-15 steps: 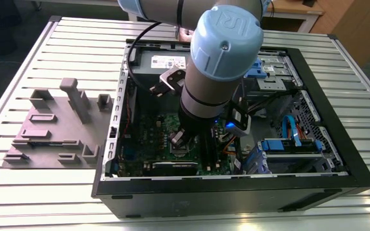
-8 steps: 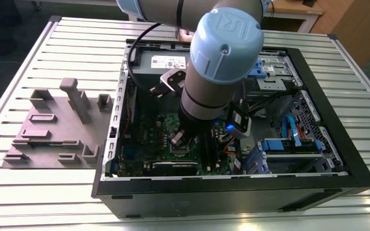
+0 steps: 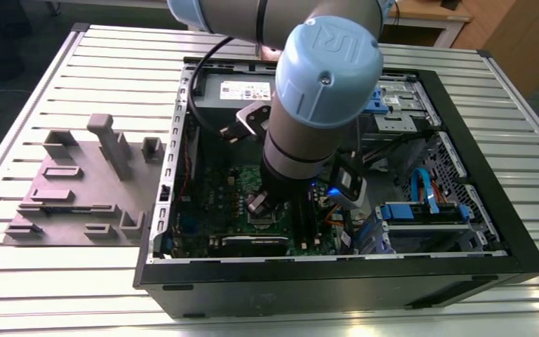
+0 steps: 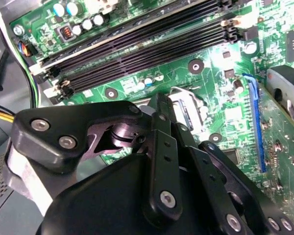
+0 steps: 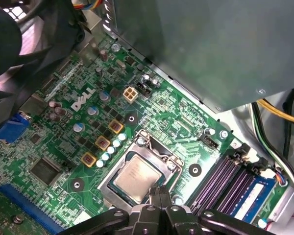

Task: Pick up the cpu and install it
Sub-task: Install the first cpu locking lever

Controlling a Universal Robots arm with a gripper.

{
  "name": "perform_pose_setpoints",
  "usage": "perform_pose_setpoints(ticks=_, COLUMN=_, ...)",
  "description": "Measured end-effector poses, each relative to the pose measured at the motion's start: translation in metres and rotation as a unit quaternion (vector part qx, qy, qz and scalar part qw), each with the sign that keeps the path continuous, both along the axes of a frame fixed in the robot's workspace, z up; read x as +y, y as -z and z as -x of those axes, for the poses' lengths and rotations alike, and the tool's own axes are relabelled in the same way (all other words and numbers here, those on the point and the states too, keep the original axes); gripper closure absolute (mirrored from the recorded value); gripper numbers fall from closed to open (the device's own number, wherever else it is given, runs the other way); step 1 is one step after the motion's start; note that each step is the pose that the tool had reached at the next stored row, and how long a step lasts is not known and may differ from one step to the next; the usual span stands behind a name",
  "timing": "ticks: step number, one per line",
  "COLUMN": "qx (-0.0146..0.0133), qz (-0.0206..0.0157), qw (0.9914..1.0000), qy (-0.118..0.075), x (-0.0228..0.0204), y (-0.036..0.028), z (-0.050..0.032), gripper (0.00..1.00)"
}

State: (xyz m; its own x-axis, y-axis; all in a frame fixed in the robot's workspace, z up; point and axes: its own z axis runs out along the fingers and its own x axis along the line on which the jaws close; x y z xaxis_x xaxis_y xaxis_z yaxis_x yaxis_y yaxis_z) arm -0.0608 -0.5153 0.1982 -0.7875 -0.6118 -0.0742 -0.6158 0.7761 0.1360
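Fingertips of the black, bolted-link gripper (image 5: 159, 196) sit drawn together just above the near edge of the cpu (image 5: 136, 174), a small flat square chip with a silvery-grey metal top. The chip lies seated in the metal-framed socket (image 5: 137, 169) of the green motherboard (image 5: 63, 142), and the claw has nothing in its grasp; whether the tips actually touch the chip I cannot tell. In the second wrist view the gripper (image 4: 161, 110) hides most of the socket, with the long black memory slots (image 4: 147, 44) running beyond it. In the exterior view the grey arm with pale blue joint caps (image 3: 321, 84) reaches down into the open black computer case (image 3: 344, 281), which lies on its side on a slatted pale metal table (image 3: 54, 295). A grey moulded fixture tray (image 3: 82, 189) rests on the table at the exterior view's left, beside the case. The arm covers much of the board there, so the chip cannot be made out in that view.
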Motion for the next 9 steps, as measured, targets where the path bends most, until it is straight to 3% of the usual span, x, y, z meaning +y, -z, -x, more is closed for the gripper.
perform_pose_setpoints(ticks=9, qx=0.0, qz=0.0001, qw=0.99998, qy=0.006, x=-0.0007, y=0.0039, z=-0.0007, gripper=0.9)
